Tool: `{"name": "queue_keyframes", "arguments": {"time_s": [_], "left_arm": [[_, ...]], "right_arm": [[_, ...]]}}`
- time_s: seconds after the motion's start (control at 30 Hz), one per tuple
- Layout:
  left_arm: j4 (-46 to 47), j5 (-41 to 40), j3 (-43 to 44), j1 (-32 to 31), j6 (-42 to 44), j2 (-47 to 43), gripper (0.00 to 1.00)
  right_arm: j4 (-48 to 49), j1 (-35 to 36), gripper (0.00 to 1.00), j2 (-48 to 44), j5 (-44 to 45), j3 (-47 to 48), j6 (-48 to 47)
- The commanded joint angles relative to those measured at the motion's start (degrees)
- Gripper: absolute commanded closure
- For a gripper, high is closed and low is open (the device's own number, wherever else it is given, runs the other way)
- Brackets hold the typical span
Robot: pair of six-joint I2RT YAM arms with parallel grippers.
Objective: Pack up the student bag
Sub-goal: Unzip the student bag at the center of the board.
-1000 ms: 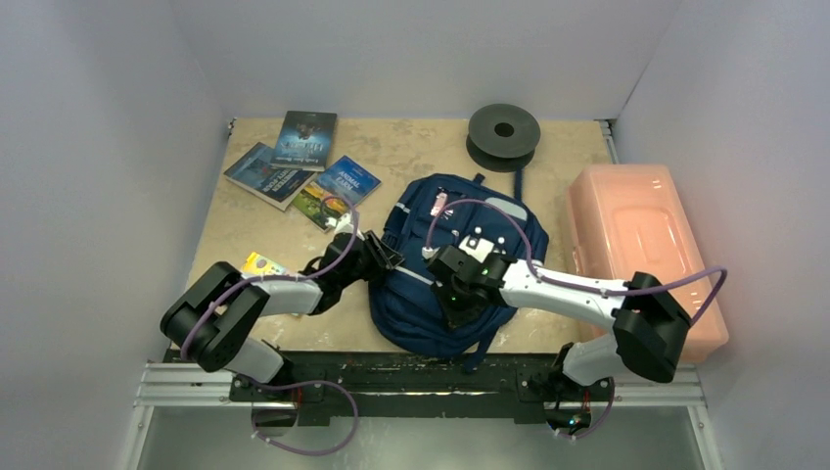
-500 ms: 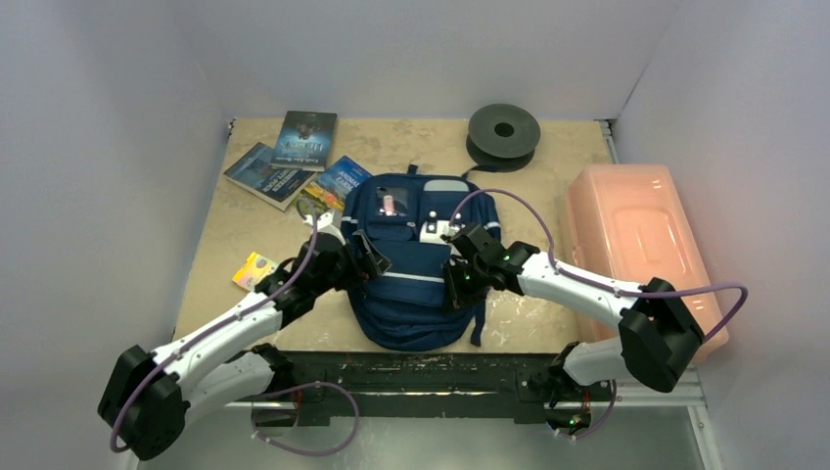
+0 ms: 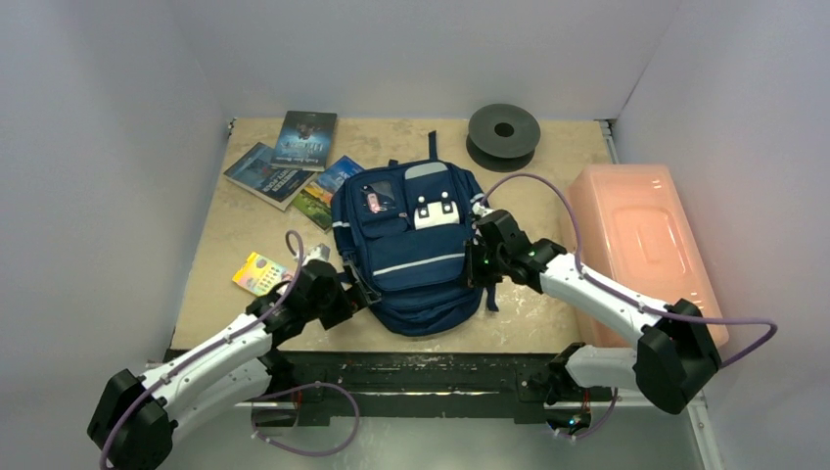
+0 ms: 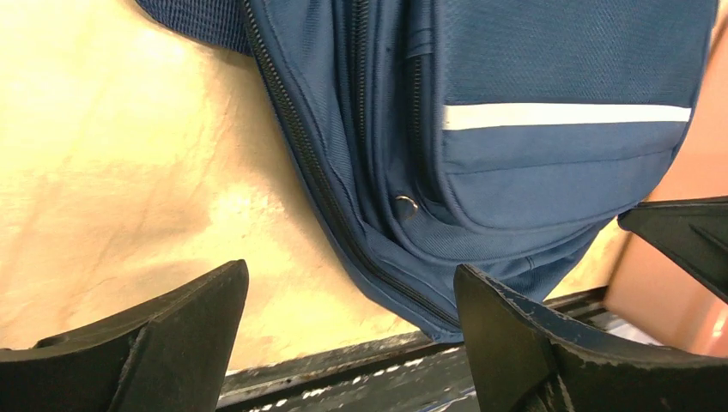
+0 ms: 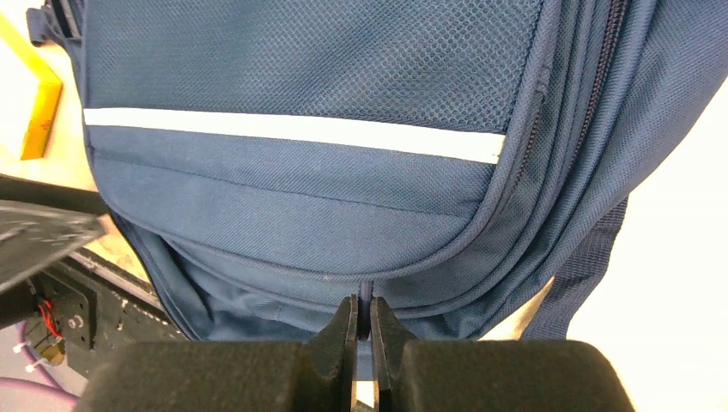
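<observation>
Bag [image 3: 406,250]: laid front up at mid-table between books [image 3: 284,166] and pink box [image 3: 636,235], long axis near to far, handle end pointed at the back wall; shown whole from above only. Right gripper [image 5: 366,313]: jaws pinched on a thin tab [image 5: 367,290] at the bag's right edge, seen close up by its wrist camera. Left gripper [image 4: 352,343]: jaws spread, beside the bag's near left corner.

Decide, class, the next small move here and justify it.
Probably: the right fingers, shut on a thin dark tab at the edge of the navy blue fabric backpack, should pull it along the zip, since the bag looks closed and the left fingers stand open, holding nothing.
</observation>
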Motion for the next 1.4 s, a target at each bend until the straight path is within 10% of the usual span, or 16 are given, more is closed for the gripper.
{"name": "queue_keyframes", "arguments": {"time_s": [0.0,0.23,0.43,0.5,0.93,1.3,1.37], "left_arm": [[22.7,6.6,-9.3,0.0,-8.6,2.3,0.10],[45.2,10.3,-2.7,-4.6,-5.2,25.3,0.16],[66.3,4.6,-8.9,-6.3,-10.5,33.7,0.90],[67.8,0.7,-10.0,-7.7,-10.6,32.5,1.00],[66.6,-12.7,-4.9,-18.8,-4.7,26.5,1.00],[54.9,-11.4,-3.3,-19.1,0.2,19.6,1.00],[52.4,-11.0,-3.1,-18.6,0.4,19.0,1.00]], "right_arm": [[1.6,-0.1,1.00,-3.0,1.7,-0.6,-0.7],[0.9,0.0,1.00,-5.0,2.0,0.0,-4.0],[-3.6,1.9,1.00,-5.8,-1.0,0.8,-9.0],[-4.1,6.4,1.00,-5.2,-1.8,2.1,-9.4],[19.0,12.6,1.00,8.2,-16.6,11.6,12.1],[-0.6,8.1,1.00,0.5,4.2,11.9,5.3],[-4.1,0.6,0.88,-4.1,5.1,8.6,4.9]]}}
